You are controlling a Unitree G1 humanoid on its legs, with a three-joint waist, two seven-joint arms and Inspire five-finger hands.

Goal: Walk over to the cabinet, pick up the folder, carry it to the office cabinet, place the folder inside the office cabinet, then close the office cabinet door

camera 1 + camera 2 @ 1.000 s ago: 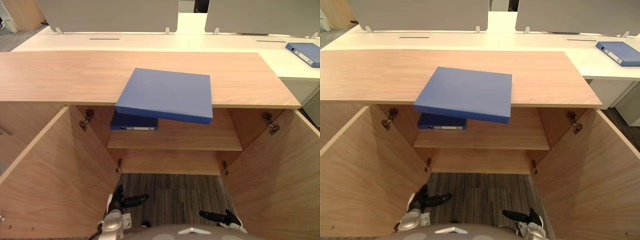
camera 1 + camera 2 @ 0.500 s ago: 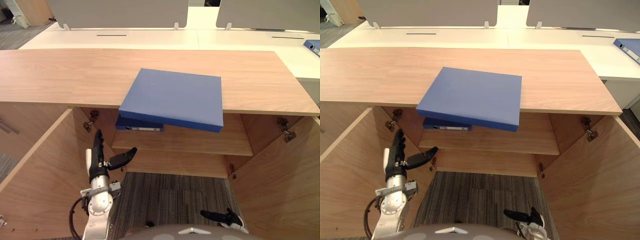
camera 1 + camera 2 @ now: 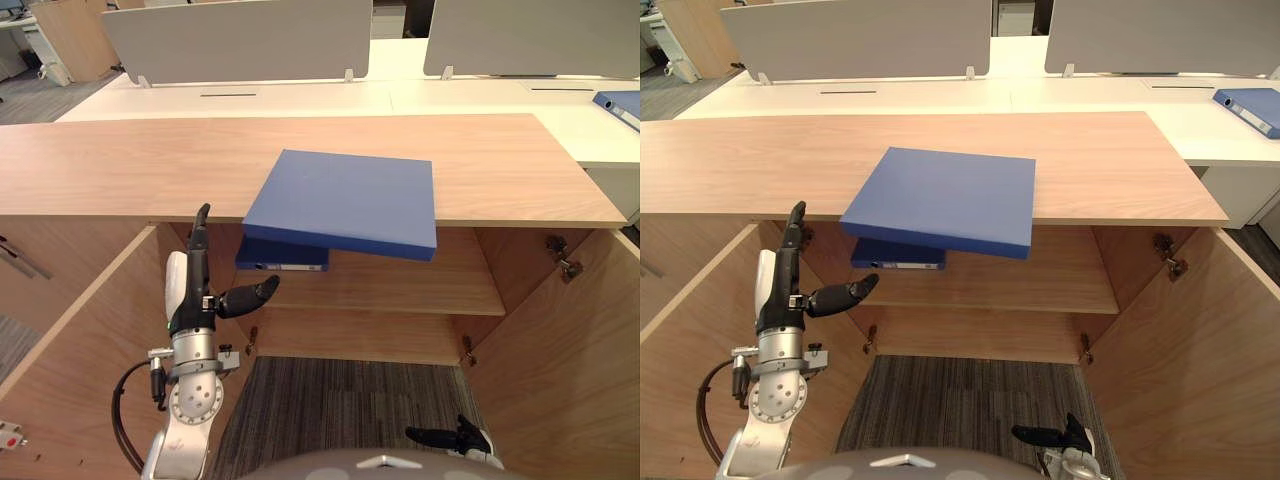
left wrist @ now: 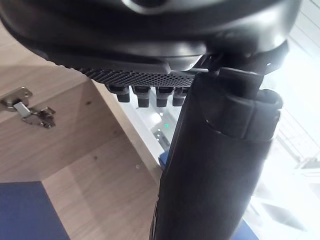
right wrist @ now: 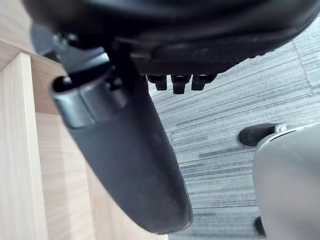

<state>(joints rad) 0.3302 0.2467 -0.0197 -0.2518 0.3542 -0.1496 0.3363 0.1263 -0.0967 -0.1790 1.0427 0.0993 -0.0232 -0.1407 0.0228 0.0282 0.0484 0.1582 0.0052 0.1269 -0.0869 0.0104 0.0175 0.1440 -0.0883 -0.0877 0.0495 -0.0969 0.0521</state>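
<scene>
Blue, stiff and probably light, the folder (image 3: 345,200) overhangs the tabletop (image 3: 120,165) at 6 o'clock; I'd grip there with my left hand (image 3: 190,295), its fingers spread straight.

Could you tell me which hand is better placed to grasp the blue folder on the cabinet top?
Left: the left hand is raised and open near the flat blue folder overhanging the wooden cabinet's top; the right hand hangs low near the carpet.

floor: grey striped carpet (image 3: 340,400) | behind: row of white desks (image 3: 300,98) (cable slots in their tops) | on desks: grey divider screens (image 3: 240,40), upright | far left: wooden unit (image 3: 72,35)
</scene>
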